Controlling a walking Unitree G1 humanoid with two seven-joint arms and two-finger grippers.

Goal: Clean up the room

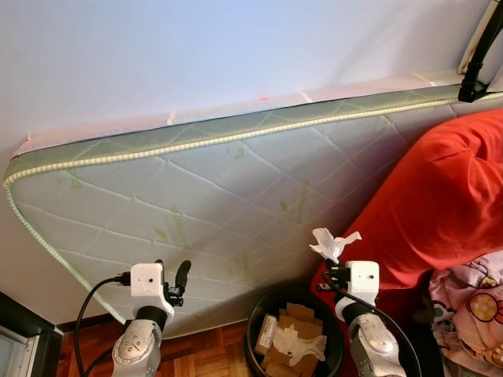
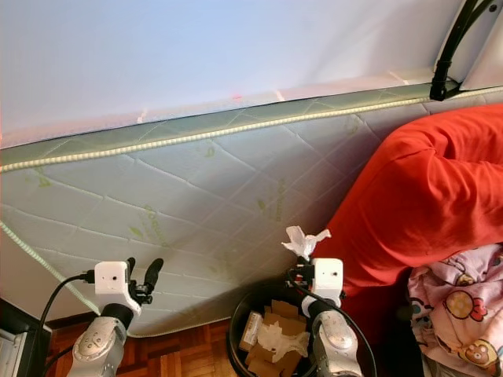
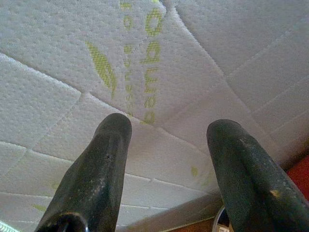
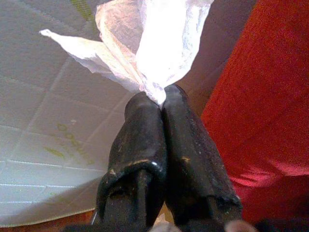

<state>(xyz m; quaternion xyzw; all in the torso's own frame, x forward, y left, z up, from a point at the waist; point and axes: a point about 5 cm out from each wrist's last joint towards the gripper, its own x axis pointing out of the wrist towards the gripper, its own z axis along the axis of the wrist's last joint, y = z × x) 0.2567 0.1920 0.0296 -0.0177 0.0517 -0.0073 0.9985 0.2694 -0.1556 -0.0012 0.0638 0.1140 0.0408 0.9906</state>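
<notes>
- The right gripper [image 4: 157, 104] has its two fingers pressed together on a crumpled white tissue [image 4: 145, 43]. It's pinched right at the tips, so most of the paper fans out beyond them. Probably a light grip, just enough to carry it.
- That tissue sits just above the black bin [image 1: 334, 314], which is on the floor directly below the right wrist. Looks like the arm is lined up so the tissue drops straight in.
- The bin already has cardboard scraps [image 1: 299, 312] and another white wad [image 1: 295, 342] inside, so the cleanup seems partly done. A guess, but this step looks like the drop-off.
- The left gripper [image 3: 166, 145] is idle, fingers spread apart and holding nothing, aimed at the mattress [image 1: 196, 204].
- That quilted mattress leans tilted against the far wall and fills the middle of the scene.
- A red blanket [image 1: 440, 204] is heaped on the right, close beside the bin. A patterned cloth [image 1: 471, 302] with cartoon prints lies below it, nearer.
- The wood floor [image 1: 212, 349] shows between the left arm and the bin.
- One risk is that the tissue is light, so it could drift and miss the rim.
</notes>
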